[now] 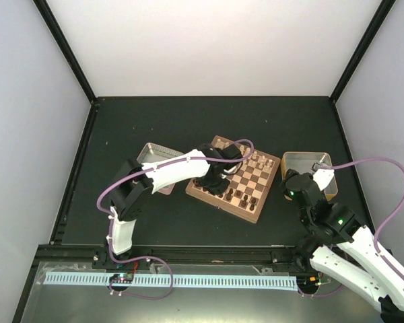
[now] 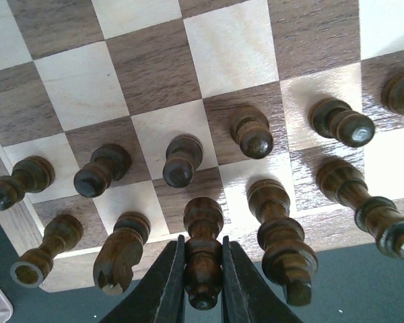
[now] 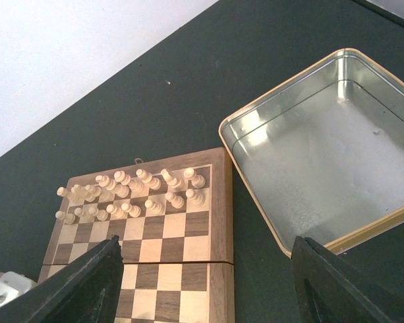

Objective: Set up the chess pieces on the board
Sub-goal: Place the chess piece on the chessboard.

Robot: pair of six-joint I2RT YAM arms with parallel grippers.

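**Step in hand.** The left gripper (image 2: 202, 286) is over the near edge of the board (image 3: 220, 202). Its jaws are closed on the top of a dark piece (image 2: 203, 235). That piece stands upright on a back-rank square, the third in from the corner, so I judge this to be a placement at the point of release.

**Task items.** The other dark pieces (image 2: 182, 160) stand in two rows on the same side. A knight (image 2: 121, 252) is just beside the held piece on one side, and a taller piece (image 2: 283, 235) is just beside it on the other. The wrist view cuts off the row ends, so I cannot confirm that the set is complete. The white pieces (image 3: 131, 192) stand in two rows along the opposite edge.

**Next move.** I need to part the jaws only slightly, then lift straight up. The fingers sit between two close neighbours, and a wide opening or any sideways drift could knock one over.

**Right arm.** The right gripper (image 3: 207, 269) hangs above the table near the board's corner, with its jaws spread wide and nothing between them.

**Containers.** The tin (image 3: 276, 87) beside the board is bare metal inside and holds no pieces. The tray (image 1: 151, 153) on the board's other side is partly hidden by the left arm. The part I can see looks bare, but I cannot vouch for the rest.
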